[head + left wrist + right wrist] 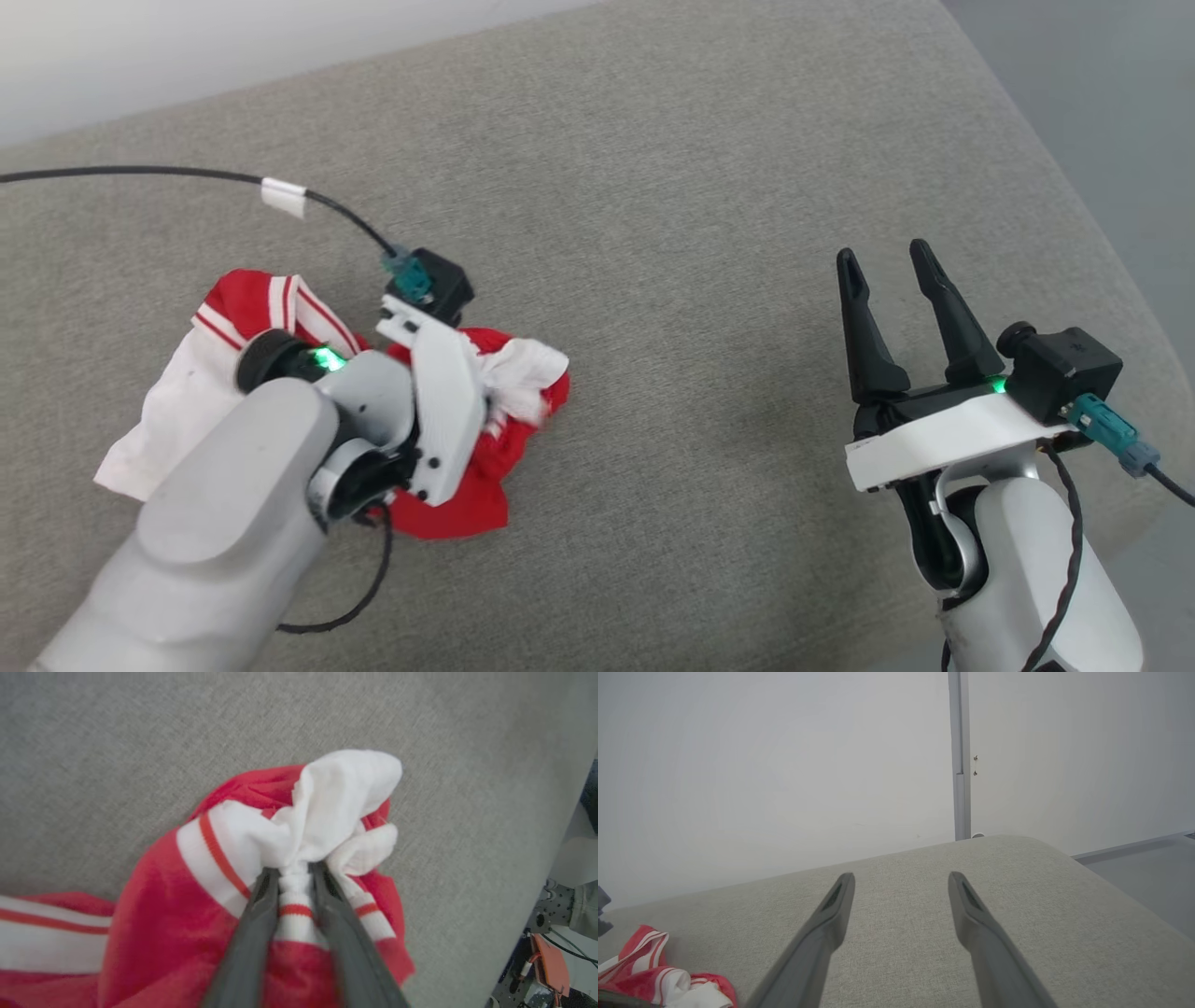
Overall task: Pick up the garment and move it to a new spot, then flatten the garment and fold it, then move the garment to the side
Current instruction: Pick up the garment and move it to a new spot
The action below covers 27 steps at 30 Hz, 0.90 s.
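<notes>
- Garment (448, 509) lies crumpled at the left of the grey cushion (653, 187), a white sleeve (177, 401) spread to its left.
- Left gripper (294, 877) is clamped on a bunch of white cloth and striped trim (292, 910) near the garment's right edge; whether that bunch is lifted is hard to tell.
- Right gripper (884, 250) hovers well apart to the right, fingers (864, 327) spread, holding nothing.

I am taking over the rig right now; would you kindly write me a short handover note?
Left end effector: shut on a bunch of white striped trim of the garment.
Right end effector: open, empty, over the grey cushion, apart from the garment.
Garment: crumpled at the cushion's left side.
Done: grasp.
Left: move to a new spot, flatten, fold, set aside.
</notes>
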{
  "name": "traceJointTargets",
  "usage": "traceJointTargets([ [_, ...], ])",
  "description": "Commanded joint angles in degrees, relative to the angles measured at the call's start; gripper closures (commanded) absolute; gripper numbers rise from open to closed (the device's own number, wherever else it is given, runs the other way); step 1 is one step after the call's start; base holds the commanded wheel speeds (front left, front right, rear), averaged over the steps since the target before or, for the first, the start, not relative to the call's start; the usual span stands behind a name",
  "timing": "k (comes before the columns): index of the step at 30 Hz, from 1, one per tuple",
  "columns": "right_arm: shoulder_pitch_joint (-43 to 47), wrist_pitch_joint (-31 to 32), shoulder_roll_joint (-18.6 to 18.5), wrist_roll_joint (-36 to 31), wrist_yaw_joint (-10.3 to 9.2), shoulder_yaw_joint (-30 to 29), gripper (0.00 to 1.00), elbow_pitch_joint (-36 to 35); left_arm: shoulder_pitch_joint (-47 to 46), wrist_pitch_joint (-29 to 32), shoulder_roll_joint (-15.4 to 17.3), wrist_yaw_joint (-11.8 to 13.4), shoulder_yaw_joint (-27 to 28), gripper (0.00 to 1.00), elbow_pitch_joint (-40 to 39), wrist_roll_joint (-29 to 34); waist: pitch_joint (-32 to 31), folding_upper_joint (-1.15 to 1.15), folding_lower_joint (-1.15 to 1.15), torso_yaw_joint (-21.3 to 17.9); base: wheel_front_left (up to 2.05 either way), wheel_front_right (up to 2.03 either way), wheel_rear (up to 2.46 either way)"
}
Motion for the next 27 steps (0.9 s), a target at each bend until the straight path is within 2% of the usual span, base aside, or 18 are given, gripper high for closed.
traceJointTargets([
  [1,-0.6,-0.4,0.0,-0.1,0.0,0.0,0.0,0.2,0.4,-0.5,-0.1,-0.2,-0.4,0.0,1.4,0.0,-0.2,0.0,0.0,0.6,0.0,0.0,0.0],
  [7,-0.3,-0.7,0.0,-1.0,0.0,-1.0,0.0,0.8,-1.8,-5.6,-0.6,-1.3,1.6,0.0,-0.9,-0.8,-1.8,0.0,0.0,3.5,0.0,0.0,0.0],
  [13,1.3,0.1,0.0,-1.9,0.0,-2.6,0.0,0.7,0.8,-12.2,1.0,-0.9,4.2,0.0,-6.0,-0.9,-5.0,0.0,0.0,7.3,0.0,0.0,0.0],
  [19,3.3,1.6,0.0,-2.9,0.0,-3.7,0.0,-0.3,5.3,-19.9,3.9,1.3,7.7,0.0,-12.3,0.0,-8.0,0.0,0.0,11.0,0.0,0.0,0.0],
  [27,5.7,3.0,0.0,-3.4,0.0,-5.9,0.0,-1.4,15.2,-31.4,6.9,6.9,13.7,0.0,-18.6,0.2,-11.4,0.0,0.0,15.3,0.0,0.0,0.0],
])
